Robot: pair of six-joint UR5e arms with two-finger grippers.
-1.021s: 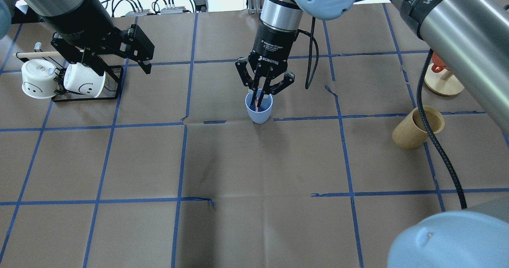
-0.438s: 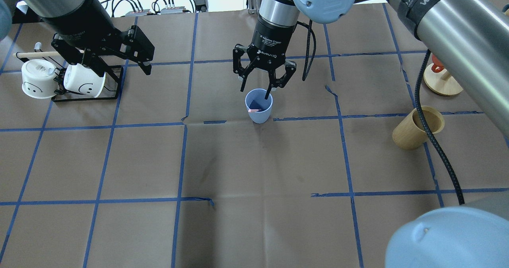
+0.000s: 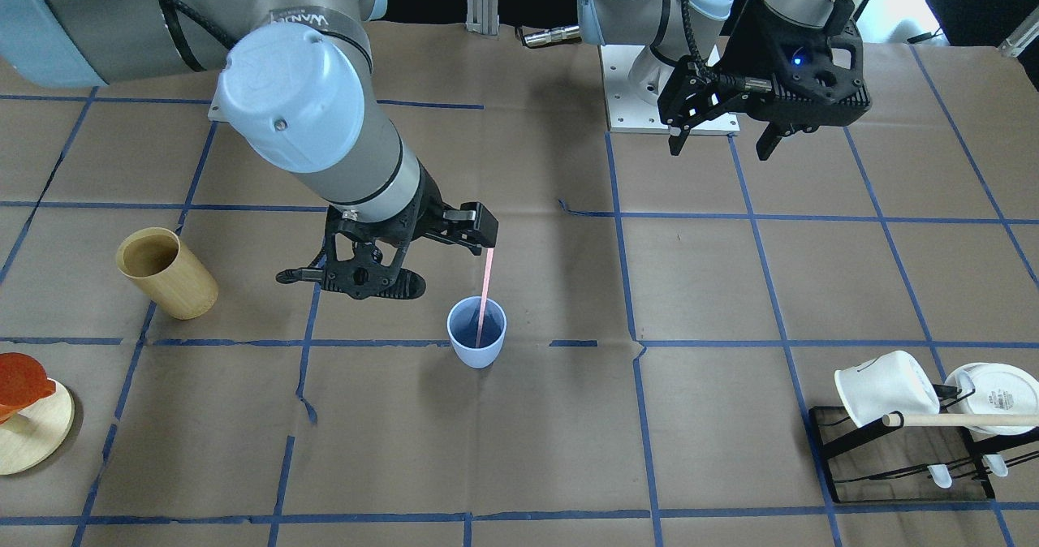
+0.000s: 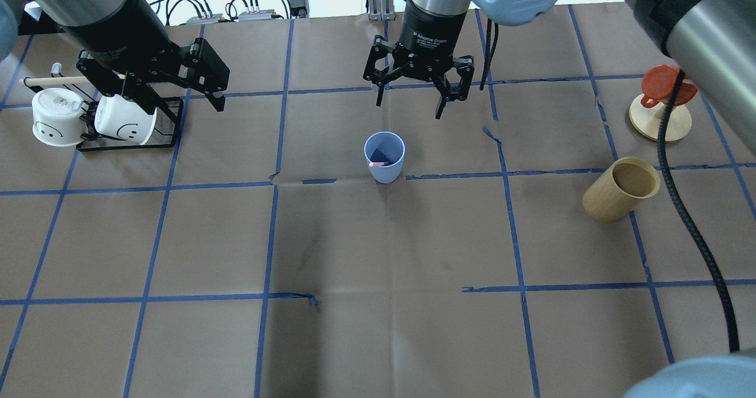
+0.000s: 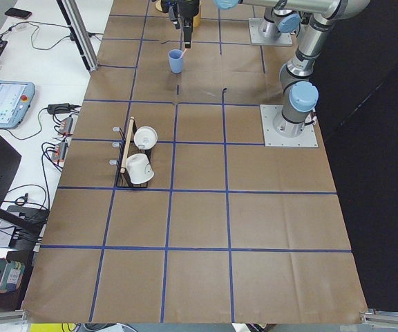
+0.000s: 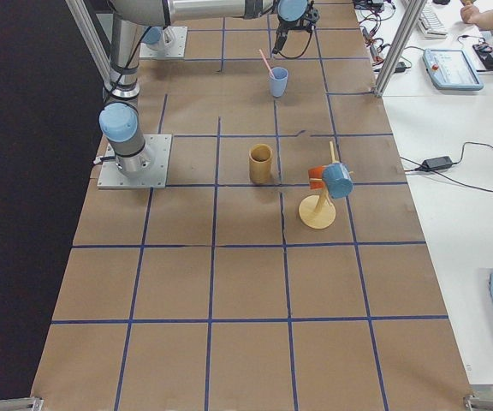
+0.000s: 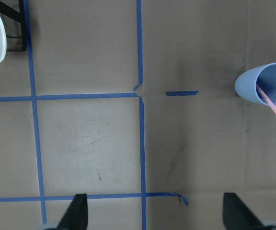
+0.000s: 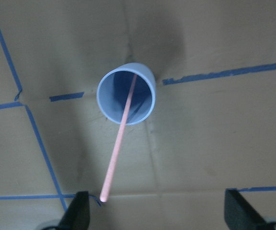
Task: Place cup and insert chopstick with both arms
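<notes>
The light-blue cup (image 4: pixel 384 157) stands upright on the brown paper near the table's middle; it also shows in the front view (image 3: pixel 476 334). The pale-pink chopstick (image 3: pixel 485 295) stands in it, lower end inside, leaning on the rim. The right wrist view shows the chopstick (image 8: pixel 119 143) rising from the cup (image 8: pixel 126 93) between the spread fingers, untouched. My right gripper (image 4: pixel 409 108) is open and empty, above and behind the cup. My left gripper (image 3: pixel 718 151) is open and empty, far off, over the mug rack side. The left wrist view shows the cup (image 7: pixel 265 85) at its right edge.
A tan wooden cup (image 4: pixel 620 188) stands right of the blue cup. A wooden stand with a red piece (image 4: pixel 658 111) is at the far right. A black rack (image 4: pixel 168 123) with white mugs (image 4: pixel 56 117) and a wooden dowel is at the far left.
My right gripper opened, let go of the chopstick into the cup, and drew up and back from it. The chopstick now leans in the cup. The left arm has not moved.
</notes>
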